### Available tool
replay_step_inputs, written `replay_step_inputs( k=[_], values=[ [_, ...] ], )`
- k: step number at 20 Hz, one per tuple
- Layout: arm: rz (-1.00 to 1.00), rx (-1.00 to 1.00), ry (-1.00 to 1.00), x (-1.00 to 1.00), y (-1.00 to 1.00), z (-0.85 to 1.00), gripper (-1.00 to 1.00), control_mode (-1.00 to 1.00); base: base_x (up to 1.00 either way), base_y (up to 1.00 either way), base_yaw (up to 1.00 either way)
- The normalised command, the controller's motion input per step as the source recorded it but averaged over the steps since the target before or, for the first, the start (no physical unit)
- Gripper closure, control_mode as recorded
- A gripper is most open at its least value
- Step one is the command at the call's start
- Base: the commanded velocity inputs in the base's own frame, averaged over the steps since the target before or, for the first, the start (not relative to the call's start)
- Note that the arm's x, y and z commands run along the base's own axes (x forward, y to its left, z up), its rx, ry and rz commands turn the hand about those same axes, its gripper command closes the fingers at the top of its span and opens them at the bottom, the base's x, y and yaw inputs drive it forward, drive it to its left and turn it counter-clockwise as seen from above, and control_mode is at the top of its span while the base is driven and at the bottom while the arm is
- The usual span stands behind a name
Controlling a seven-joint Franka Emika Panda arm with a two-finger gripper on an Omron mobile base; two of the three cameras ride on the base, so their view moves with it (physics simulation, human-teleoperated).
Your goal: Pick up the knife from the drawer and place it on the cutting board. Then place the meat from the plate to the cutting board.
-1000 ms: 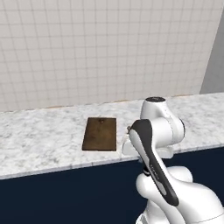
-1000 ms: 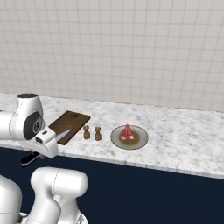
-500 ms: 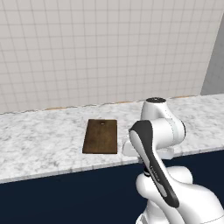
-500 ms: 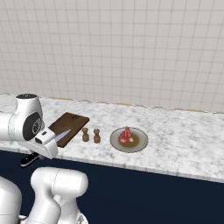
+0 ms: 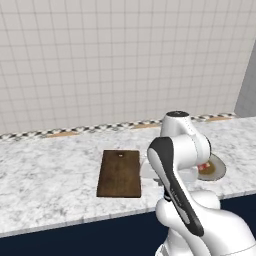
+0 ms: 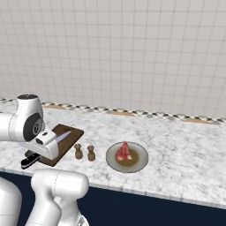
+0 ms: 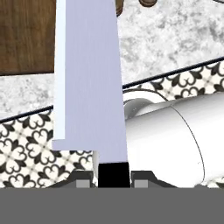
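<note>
Knife-carrying step, first half of the task. The hand [image 7: 105, 181] grips the broad silver-bladed, black-handled kitchen knife [image 7: 89, 74] by its handle, blade tip over the near edge of the dark-brown wooden cutting board [image 5: 119, 172]. Next move, by my reading: carry further over the board, lower flat, release. Red-pink meat slab [image 6: 124, 152] waits on the round pale-rimmed plate [image 6: 137, 164], right of the board on the marble worktop [image 6: 185, 154].

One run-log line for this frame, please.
gripper: shut on knife | knife: in the air near cutting board | meat: on plate | board: bare
</note>
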Motion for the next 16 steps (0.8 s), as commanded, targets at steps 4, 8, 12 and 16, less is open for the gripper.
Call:
replay_step_inputs(
  k=[4,8,12,16],
  values=[
    [0.00,0.00,0.00,0.55,0.44,0.00,1.00,-1.00,0.00,0.00,0.00],
    [0.00,-0.01,0.06,0.97,0.91,0.00,1.00,-1.00,0.00,0.00,0.00],
    [0.00,0.00,0.04,0.81,0.60,-0.07,1.00,-1.00,0.00,0.00,0.00],
    [0.00,0.00,0.03,0.53,0.26,-0.43,1.00,-1.00,0.00,0.00,0.00]
  ],
)
